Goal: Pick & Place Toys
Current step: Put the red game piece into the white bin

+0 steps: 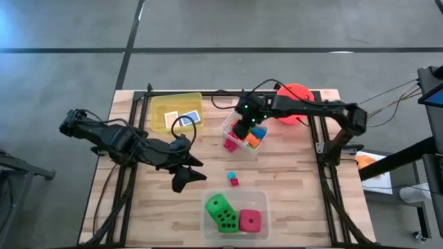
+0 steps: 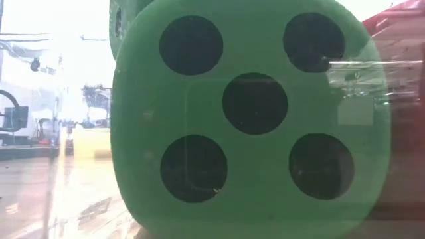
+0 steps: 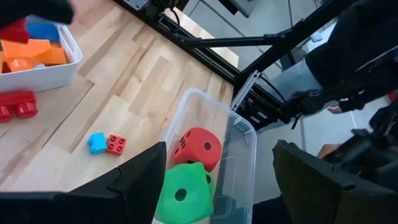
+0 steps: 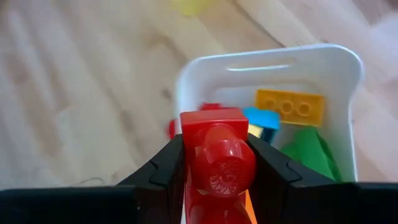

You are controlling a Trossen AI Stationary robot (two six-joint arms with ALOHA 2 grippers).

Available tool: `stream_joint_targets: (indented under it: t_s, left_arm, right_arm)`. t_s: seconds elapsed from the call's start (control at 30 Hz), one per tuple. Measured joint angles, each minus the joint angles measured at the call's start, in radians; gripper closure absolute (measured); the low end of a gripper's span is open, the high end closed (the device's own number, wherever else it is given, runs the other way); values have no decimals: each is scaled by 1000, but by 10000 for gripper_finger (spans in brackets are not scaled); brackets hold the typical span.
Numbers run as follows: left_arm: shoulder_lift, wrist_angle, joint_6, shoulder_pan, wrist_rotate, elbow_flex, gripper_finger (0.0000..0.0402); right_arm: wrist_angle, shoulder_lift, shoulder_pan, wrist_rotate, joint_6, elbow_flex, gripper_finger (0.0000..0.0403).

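- Pressed almost against the low camera, a green die (image 2: pixel 252 119) fills that view; from above we see it in the clear tub (image 1: pixel 257 197) at the near edge of the bench (image 1: pixel 291 173), with another green die and the pink die (image 1: pixel 250 220) just beside it. These three look placed, and our only worry is the left arm sweeping low over them.
- Left claw (image 1: pixel 185 173) hangs spread and empty above the bench's middle, between the yellow tub (image 1: pixel 158 104) at the far left and the clear tub. We judge that a careless descent could clip the clear tub's rim and shove it toward the edge.
- White tub (image 1: pixel 228 124) sits near the far edge, already crowded with orange, blue, green and yellow blocks. We think a piece dropped onto that heap could bounce or roll out.
- Right claw (image 4: pixel 214 180) hovers over the white tub's rim, pinching a red block (image 4: pixel 214 149) between its fingers. Its wrist view puts the block above the rim's edge and not the tub's centre, so opening here risks the block striking the rim and landing on the bench.
- Loose pink block (image 1: pixel 230 144) lies on the bench just beside the white tub; a tumbling piece could knock it further.
- Smallest are the blue block (image 1: pixel 232 176) and red brick (image 1: pixel 234 182), touching, mid-bench near the left claw, easily scattered.
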State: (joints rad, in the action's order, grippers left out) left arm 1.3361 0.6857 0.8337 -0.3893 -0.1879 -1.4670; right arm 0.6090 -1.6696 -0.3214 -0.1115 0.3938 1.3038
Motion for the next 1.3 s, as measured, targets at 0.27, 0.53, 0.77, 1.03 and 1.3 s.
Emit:
stream_joint_targets:
  t_s: [0.27, 0.53, 0.77, 1.03, 1.3]
  left_arm:
    - [0, 0, -4, 8, 0, 0, 121]
    - [0, 0, -4, 8, 0, 0, 121]
    - [0, 0, -9, 8, 0, 0, 121]
    - [0, 0, -15, 8, 0, 0, 121]
    - [0, 0, -15, 8, 0, 0, 121]
  right_arm:
    - [25, -144, -2, 126, 109, 60, 284]
    - [42, -198, -1, 217, 68, 82, 284]
    - [38, -198, -2, 229, 38, 77, 284]
    - [35, -198, -2, 250, 5, 68, 284]
    - [37, -199, 3, 245, 6, 48, 284]
